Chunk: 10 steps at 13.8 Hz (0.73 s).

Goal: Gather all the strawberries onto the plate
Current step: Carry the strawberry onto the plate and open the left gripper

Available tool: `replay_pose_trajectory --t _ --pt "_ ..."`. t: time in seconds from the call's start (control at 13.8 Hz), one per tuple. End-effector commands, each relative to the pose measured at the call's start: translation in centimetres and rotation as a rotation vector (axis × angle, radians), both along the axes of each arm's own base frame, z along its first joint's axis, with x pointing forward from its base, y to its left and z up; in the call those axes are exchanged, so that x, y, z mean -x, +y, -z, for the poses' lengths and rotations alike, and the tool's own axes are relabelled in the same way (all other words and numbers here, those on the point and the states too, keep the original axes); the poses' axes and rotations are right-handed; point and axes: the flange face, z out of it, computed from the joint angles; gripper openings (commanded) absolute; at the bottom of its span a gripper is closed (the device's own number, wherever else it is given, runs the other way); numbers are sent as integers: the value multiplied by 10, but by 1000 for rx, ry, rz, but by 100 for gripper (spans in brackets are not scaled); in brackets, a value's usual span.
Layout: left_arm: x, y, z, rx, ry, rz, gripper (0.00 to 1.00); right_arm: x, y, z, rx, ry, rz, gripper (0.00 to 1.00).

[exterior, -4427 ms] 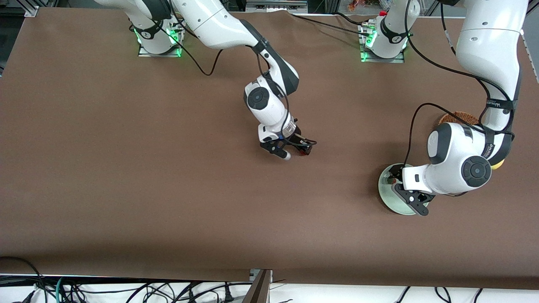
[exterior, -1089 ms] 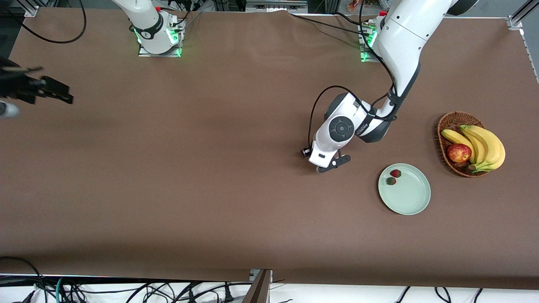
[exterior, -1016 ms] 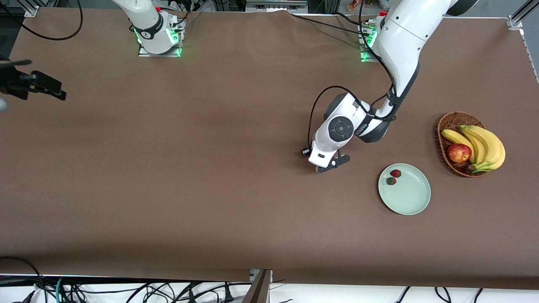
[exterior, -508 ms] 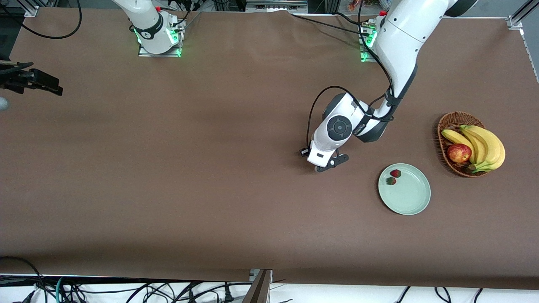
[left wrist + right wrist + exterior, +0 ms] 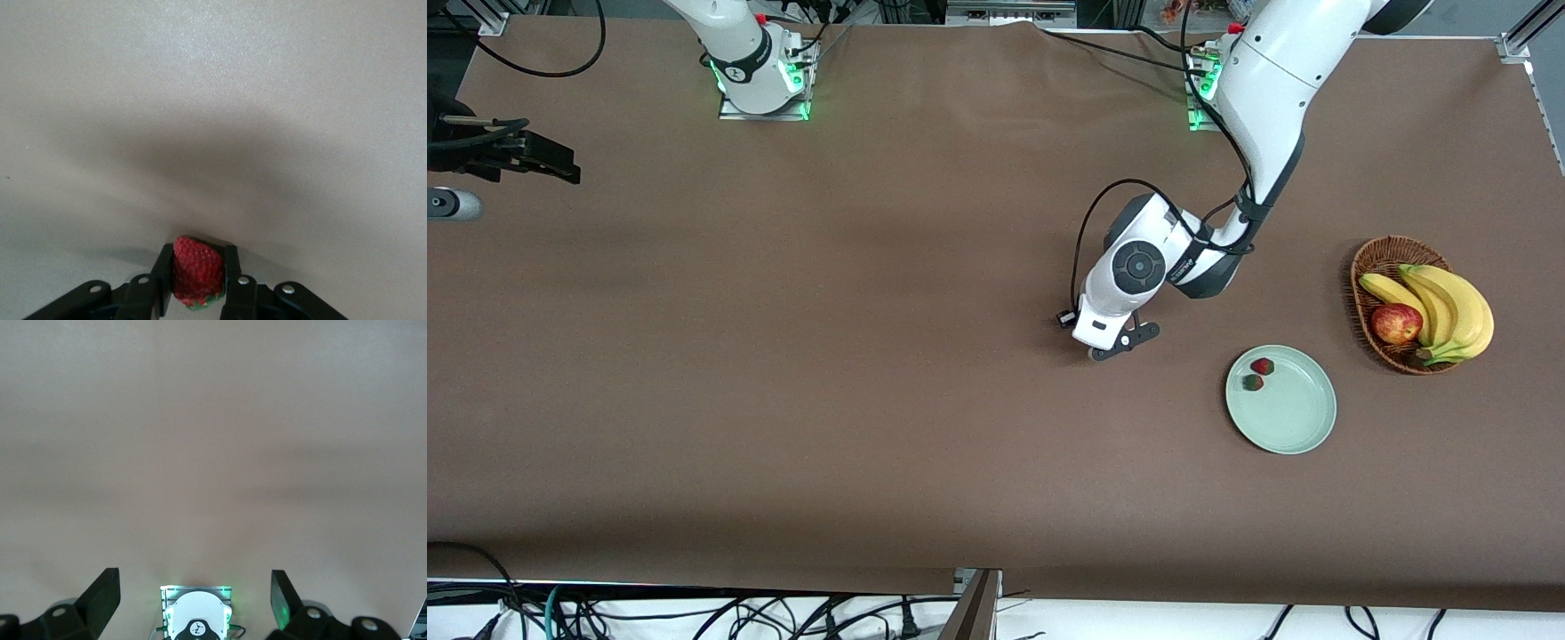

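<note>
The pale green plate lies toward the left arm's end of the table. Two strawberries lie in it near its rim. My left gripper is low over the bare table, beside the plate on the side toward the right arm's end. It hides the third berry in the front view. In the left wrist view my left gripper is shut on that third strawberry, its green top toward the palm. My right gripper is open and empty at the right arm's end of the table.
A brown wicker basket with bananas and a red-yellow apple stands beside the plate, farther from the front camera. The right arm's base shows between my right gripper's fingers. Cables run along the table's near edge.
My left arm left the plate and is now shut on the strawberry mid-table, shifting slightly toward the bases lately. My right arm withdrew from that berry to its end of the table.
</note>
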Motion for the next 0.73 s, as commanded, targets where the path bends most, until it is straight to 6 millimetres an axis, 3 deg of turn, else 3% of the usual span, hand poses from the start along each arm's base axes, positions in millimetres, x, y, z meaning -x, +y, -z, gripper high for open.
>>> replay_pose_trajectory --t 0.0,0.22,0.51,0.65 --pt "-5 10 -25 -11 -7 -7 10 5 1 -2 10 -3 -11 100" --pt "-30 51 -59 -40 37 99 10 -2 5 0 7 -2 -14 100" --pt "-77 138 -96 14 49 329 11 -5 6 2 4 -2 -16 100" --pt "-91 182 -102 53 53 474 15 -5 7 2 4 -3 -15 100"
